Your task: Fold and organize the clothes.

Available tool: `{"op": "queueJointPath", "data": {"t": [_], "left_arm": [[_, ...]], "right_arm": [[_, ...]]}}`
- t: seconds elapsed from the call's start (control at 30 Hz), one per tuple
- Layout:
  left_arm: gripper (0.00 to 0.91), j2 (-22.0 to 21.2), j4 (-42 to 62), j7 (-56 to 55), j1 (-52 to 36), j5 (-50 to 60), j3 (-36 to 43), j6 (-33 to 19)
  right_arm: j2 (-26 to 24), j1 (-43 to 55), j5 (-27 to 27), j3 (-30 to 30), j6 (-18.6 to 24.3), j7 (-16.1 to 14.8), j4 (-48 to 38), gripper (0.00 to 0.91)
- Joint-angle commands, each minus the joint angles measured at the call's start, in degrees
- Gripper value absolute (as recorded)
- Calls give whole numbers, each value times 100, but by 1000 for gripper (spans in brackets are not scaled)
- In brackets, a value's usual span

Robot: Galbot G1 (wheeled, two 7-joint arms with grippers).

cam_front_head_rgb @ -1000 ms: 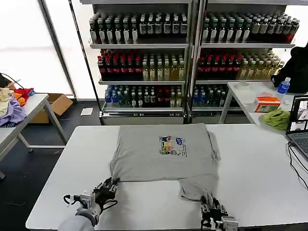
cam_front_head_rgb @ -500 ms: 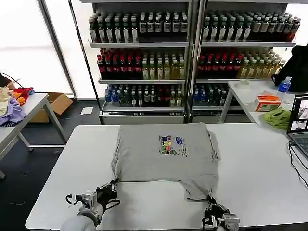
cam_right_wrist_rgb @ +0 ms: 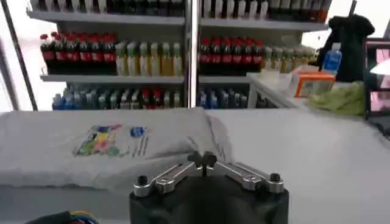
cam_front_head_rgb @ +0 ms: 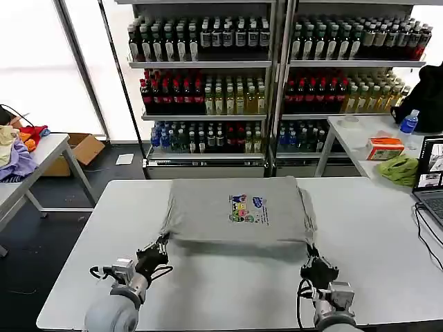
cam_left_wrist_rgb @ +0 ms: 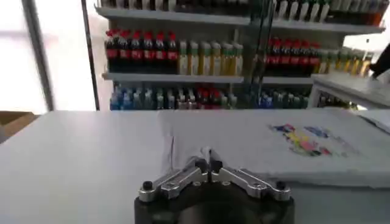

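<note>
Grey shirt [cam_front_head_rgb: 235,211] with chest print, lying on the white bench [cam_front_head_rgb: 387,249], its near edge raised between the left tool [cam_front_head_rgb: 163,243], clamped on the near-left corner, and the right tool [cam_front_head_rgb: 310,254], clamped on the near-right corner.

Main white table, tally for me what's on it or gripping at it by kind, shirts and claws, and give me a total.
Grey shirt with chest print, on the white table: 1
Claws pinched shut on the shirt's near edge: 2, the left claw and the right claw
Total: 3
</note>
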Motion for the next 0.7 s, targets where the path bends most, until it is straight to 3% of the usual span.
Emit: {"op": "queueJointPath", "data": {"t": [0.03, 0.33, 0.7], "left_arm": [[0, -45, 802, 13, -1103, -202, 64, -155], [0, -212, 1845, 96, -1941, -116, 342, -139], [0, -237, 2440, 115, -2296, -86, 501, -127]], "right_arm": [[-82, 1135, -72, 6, 130, -127, -843, 0], [-104, 2177, 104, -286, 7, -149, -1710, 0], [9, 2996, 156, -533, -174, -296, -2540, 0]]}}
